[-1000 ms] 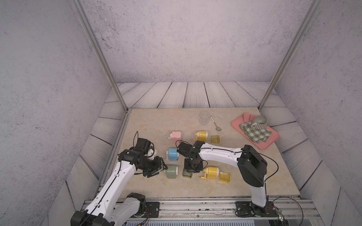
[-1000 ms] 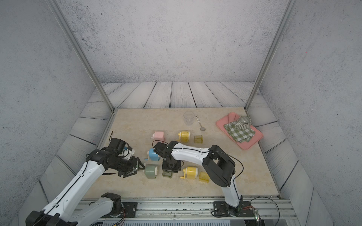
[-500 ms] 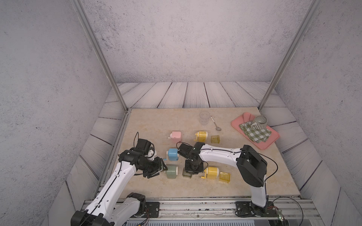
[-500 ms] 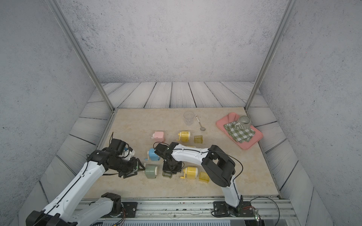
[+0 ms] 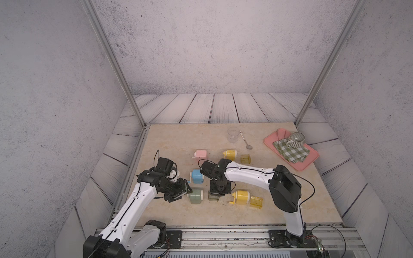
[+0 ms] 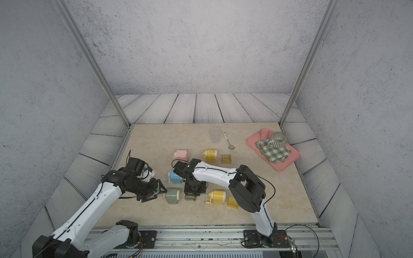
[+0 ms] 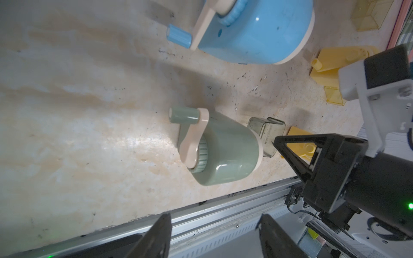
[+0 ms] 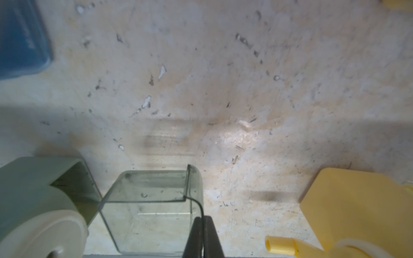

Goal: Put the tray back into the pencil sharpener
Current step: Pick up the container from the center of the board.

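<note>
The sage-green pencil sharpener (image 5: 196, 196) (image 6: 173, 196) (image 7: 223, 152) lies near the table's front, its open slot (image 8: 73, 181) facing the clear greenish tray (image 5: 213, 197) (image 6: 190, 197) (image 8: 152, 205) right beside it. My right gripper (image 8: 203, 220) (image 5: 215, 193) reaches down from above and is shut on the tray's thin side wall. The tray's corner meets the slot's edge. My left gripper (image 7: 214, 221) (image 5: 185, 189) hovers open at the sharpener's crank end, apart from it, with nothing between its fingers.
A blue sharpener (image 5: 197, 176) stands just behind the green one. A yellow sharpener (image 5: 242, 196) and yellow drawer (image 5: 256, 201) lie to the right. Farther back are a pink sharpener (image 5: 201, 154), another yellow sharpener (image 5: 231, 154), a cup (image 5: 233, 134) and a spoon (image 5: 245, 140). The metal rail (image 7: 223, 207) runs close in front.
My right gripper has shut onto the tray's wall. My left gripper has opened somewhat wider beside the green sharpener.
</note>
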Tool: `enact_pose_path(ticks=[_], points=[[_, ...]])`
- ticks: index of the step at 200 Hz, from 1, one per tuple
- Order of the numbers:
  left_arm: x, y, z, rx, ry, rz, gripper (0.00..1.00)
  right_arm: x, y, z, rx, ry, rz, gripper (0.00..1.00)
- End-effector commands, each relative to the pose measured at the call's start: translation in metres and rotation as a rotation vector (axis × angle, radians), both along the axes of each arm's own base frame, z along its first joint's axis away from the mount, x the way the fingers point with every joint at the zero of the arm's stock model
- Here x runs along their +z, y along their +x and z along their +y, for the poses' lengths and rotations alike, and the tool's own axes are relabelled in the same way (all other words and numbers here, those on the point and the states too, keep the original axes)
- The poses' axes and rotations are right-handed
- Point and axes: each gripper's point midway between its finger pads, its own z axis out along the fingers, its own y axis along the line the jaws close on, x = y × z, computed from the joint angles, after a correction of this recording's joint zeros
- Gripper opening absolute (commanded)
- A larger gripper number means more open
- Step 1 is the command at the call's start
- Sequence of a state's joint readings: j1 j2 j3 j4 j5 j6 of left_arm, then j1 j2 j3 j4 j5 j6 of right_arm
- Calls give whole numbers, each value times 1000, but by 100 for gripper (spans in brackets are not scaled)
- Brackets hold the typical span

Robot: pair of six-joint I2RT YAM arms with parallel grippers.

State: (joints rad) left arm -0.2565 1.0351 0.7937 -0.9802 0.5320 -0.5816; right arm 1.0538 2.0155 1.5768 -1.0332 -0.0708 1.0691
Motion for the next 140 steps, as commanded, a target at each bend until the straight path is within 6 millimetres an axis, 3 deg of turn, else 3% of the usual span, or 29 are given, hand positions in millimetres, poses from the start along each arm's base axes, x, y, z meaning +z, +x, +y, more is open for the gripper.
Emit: enact_pose_path(ticks=[1,140], points=[[-4,3,-3,-4,-8,4,66,-6,-5,-6,33,-71,15,5],[-30,12,-16,-1,-46,61,64,-14,-8,12,24,-35,48,6]])
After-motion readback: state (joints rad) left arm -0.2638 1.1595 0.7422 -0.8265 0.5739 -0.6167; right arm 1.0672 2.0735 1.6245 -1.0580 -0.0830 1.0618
